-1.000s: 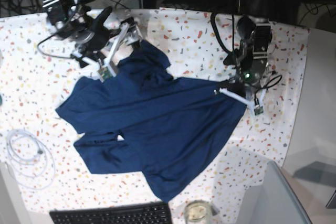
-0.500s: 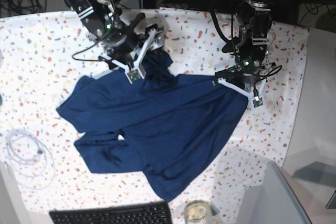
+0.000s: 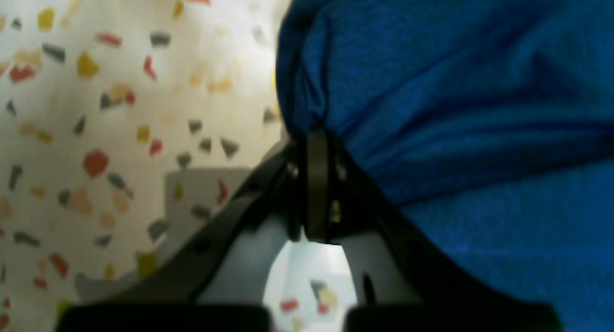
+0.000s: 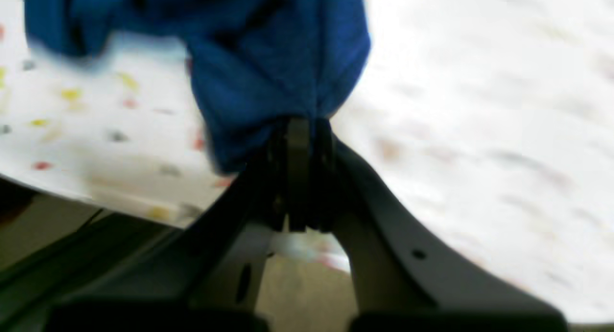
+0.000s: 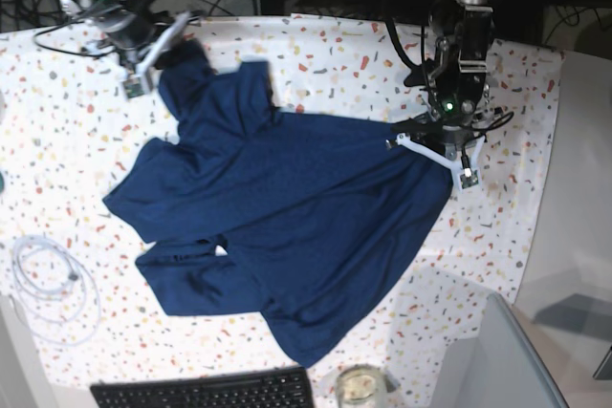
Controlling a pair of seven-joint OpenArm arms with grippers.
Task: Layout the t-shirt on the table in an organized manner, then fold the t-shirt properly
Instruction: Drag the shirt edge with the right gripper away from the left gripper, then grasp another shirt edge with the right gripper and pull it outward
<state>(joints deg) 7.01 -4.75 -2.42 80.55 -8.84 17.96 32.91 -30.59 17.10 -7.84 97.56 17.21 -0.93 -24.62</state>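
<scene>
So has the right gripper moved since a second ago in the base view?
Yes. The right gripper, shut on the t-shirt, has pulled toward the table's upper-left corner, dragging that cloth with it.

text: none legible | labels: none | wrist views blurred

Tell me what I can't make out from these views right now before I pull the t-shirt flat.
- Right wrist view: motion blur smears the table; which part of the t-shirt the right claw pinches is unclear.
- Left wrist view: the left claw hides the hem it grips.
- Base view: the keyboard and jar are cut off by the bottom edge.
</scene>
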